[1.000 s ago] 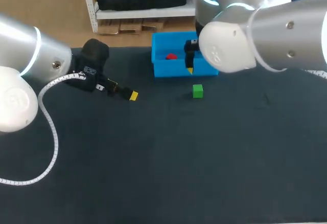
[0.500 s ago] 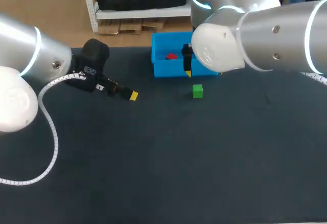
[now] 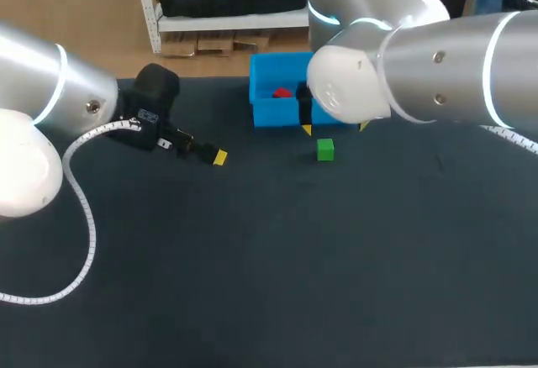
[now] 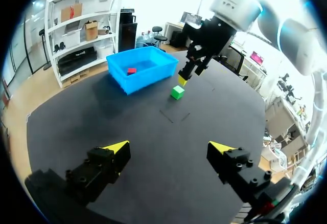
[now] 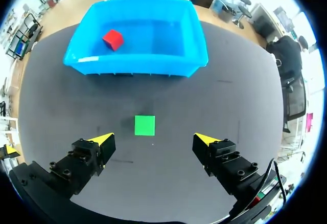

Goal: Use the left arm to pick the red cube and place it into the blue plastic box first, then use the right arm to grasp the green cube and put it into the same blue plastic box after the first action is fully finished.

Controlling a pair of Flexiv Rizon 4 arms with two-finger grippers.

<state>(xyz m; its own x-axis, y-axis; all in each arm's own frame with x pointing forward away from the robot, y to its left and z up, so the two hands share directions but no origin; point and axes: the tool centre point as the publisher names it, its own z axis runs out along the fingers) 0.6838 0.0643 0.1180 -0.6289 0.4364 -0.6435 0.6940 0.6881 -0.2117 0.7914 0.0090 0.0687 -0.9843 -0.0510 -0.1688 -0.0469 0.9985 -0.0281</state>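
Observation:
The red cube (image 3: pixel 282 93) (image 5: pixel 113 39) lies inside the blue plastic box (image 3: pixel 267 114) (image 5: pixel 134 65) at the table's far edge. In front of the box, the green cube (image 3: pixel 325 149) (image 5: pixel 144 125) rests on the black tabletop. My right gripper (image 3: pixel 334 126) (image 5: pixel 154 139) hangs open above the table by the box's front wall, the green cube lying just ahead of the gap between its fingers. My left gripper (image 3: pixel 217 157) (image 4: pixel 168 147) stands open and empty at the left, well away from the box (image 4: pixel 138 68) and the green cube (image 4: pixel 177 92).
A white cable (image 3: pixel 80 217) loops from my left arm over the table's left side. Dark tabletop (image 3: pixel 277 259) stretches in front of both grippers to the near edge.
My right arm has lowered its gripper just in front of the box, near the green cube. The left arm has stayed still.

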